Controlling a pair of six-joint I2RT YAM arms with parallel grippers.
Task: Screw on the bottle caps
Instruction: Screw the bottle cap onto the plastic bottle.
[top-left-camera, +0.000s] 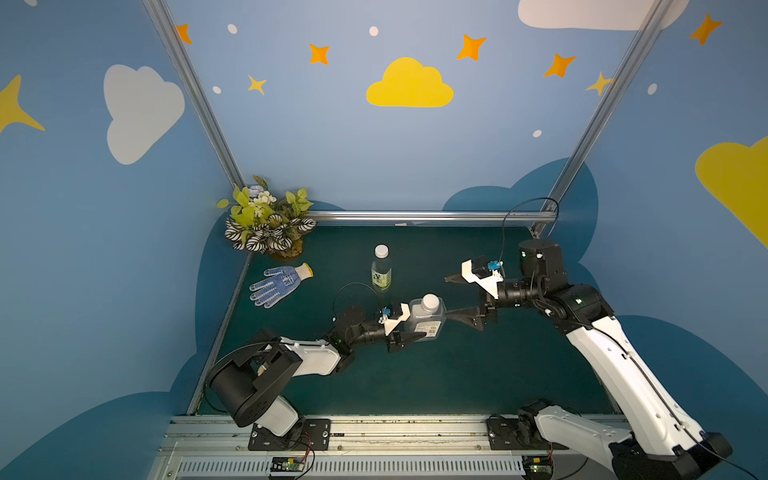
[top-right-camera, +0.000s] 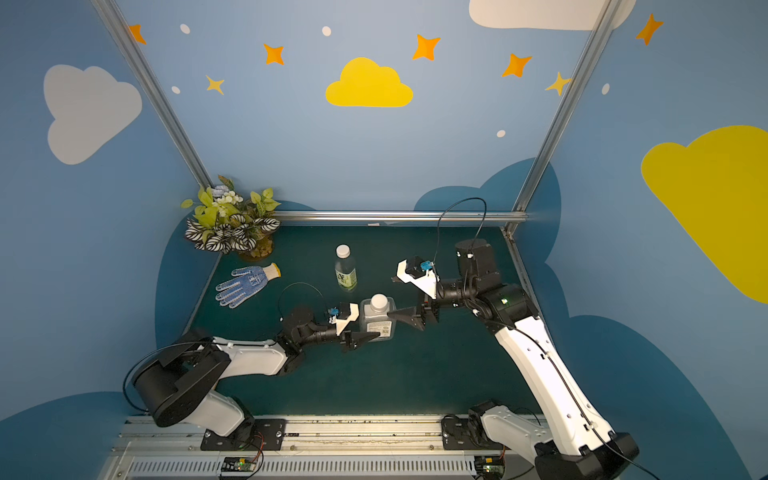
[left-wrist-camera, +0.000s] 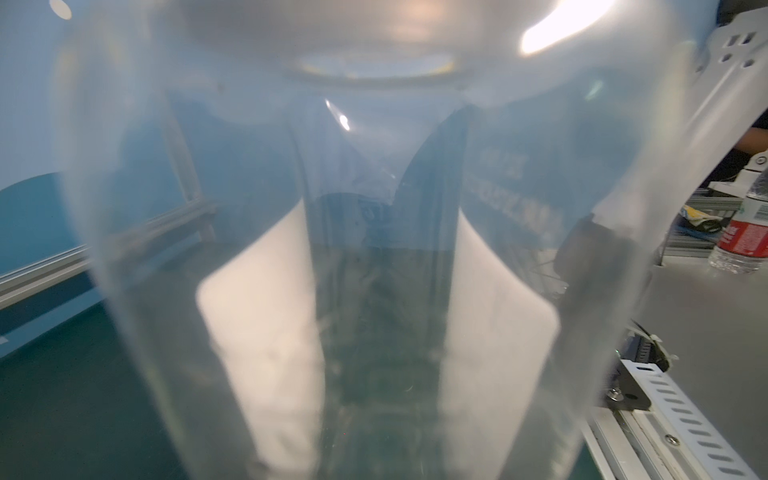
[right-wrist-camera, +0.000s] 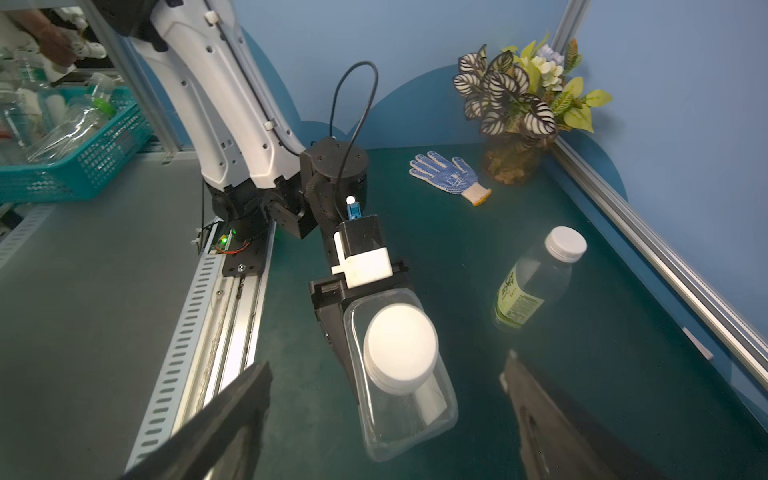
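Left claw (top-left-camera: 413, 328) gripped the square bottle (top-left-camera: 430, 320); right claw (top-left-camera: 449, 296) gaped open.
Slim bottle (top-left-camera: 381, 272), glove (top-left-camera: 279, 284), plant (top-left-camera: 266, 220) sat beyond.

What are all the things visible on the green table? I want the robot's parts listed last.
Table: one, dark green, under everything.
Slim bottle: one, clear with yellow-green label, upright mid-table.
Square bottle: one, clear with white label, nearer the robot.
Caps: two, white, one atop each bottle.
Glove: one, blue-white, near plant.
Plant: one, green and striped, far corner.
Left tool: one, black, shut on square bottle.
Right tool: one, black, open beside that bottle's cap.
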